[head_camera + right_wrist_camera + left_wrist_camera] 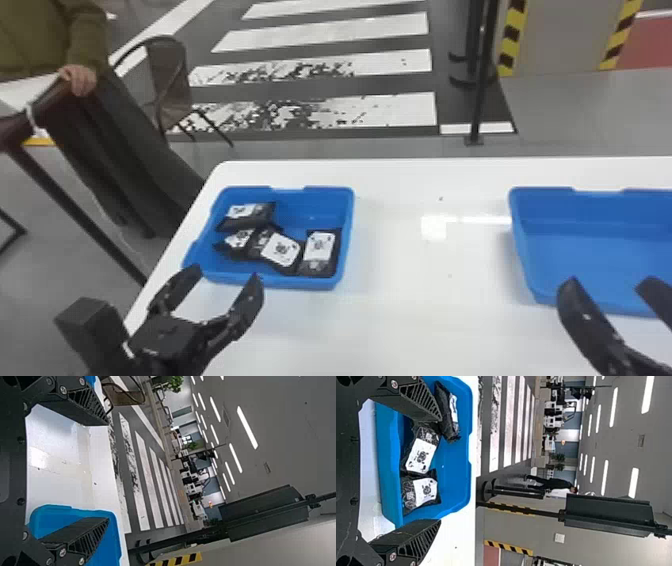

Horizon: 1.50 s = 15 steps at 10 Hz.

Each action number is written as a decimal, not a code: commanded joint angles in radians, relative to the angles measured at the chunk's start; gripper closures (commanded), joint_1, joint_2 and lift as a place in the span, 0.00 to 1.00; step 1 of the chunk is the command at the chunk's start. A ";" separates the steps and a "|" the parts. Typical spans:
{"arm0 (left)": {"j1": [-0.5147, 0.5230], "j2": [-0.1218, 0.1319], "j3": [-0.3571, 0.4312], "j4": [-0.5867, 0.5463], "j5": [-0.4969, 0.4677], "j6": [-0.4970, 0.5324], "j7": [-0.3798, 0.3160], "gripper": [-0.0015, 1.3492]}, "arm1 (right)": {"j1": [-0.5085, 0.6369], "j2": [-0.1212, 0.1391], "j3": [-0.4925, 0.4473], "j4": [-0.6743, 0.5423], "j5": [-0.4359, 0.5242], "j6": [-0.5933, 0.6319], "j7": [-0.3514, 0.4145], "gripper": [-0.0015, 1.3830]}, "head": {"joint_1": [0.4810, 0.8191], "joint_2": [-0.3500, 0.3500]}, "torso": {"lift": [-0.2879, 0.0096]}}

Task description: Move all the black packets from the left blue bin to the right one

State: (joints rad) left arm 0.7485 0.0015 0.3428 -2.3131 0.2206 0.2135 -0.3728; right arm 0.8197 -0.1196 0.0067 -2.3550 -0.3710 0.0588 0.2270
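The worktop (400, 310) looks smooth and glossy, the bins (275, 282) (522, 255) smooth plastic, the packets (310, 267) shiny, crinkled black film with paper-like white labels (281, 250).

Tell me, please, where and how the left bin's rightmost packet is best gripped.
Probably the far end of the black packet, from above, pinched across its narrow width: it lies lengthwise away from the robot, and the neighbouring packet crowds its nearer part.

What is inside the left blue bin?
Black packets with white labels are in the left blue bin, some overlapping. The bottom beneath them is covered, so I can't tell if anything else is under there.
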 commanded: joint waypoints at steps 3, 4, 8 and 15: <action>0.000 -0.004 -0.002 0.005 0.011 0.002 0.000 0.09 | 0.000 0.000 0.001 0.003 -0.010 0.000 0.000 0.13 | 0.63 0.82 | 0.50; 0.000 -0.004 -0.002 0.005 0.013 0.002 0.000 0.09 | 0.000 0.000 0.001 0.003 -0.010 0.000 0.000 0.13 | 0.63 0.82 | 0.50; -0.005 -0.004 -0.004 0.007 0.011 0.007 0.000 0.09 | 0.000 0.000 0.001 0.005 -0.012 0.000 0.000 0.13 | 0.63 0.82 | 0.50; -0.125 -0.004 -0.018 0.024 -0.073 0.209 0.000 0.09 | 0.002 0.000 0.001 0.007 -0.024 0.000 0.000 0.13 | 0.63 0.82 | 0.50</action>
State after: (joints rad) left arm 0.6476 0.0015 0.3302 -2.2885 0.1630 0.3828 -0.3728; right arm 0.8215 -0.1196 0.0080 -2.3478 -0.3938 0.0588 0.2270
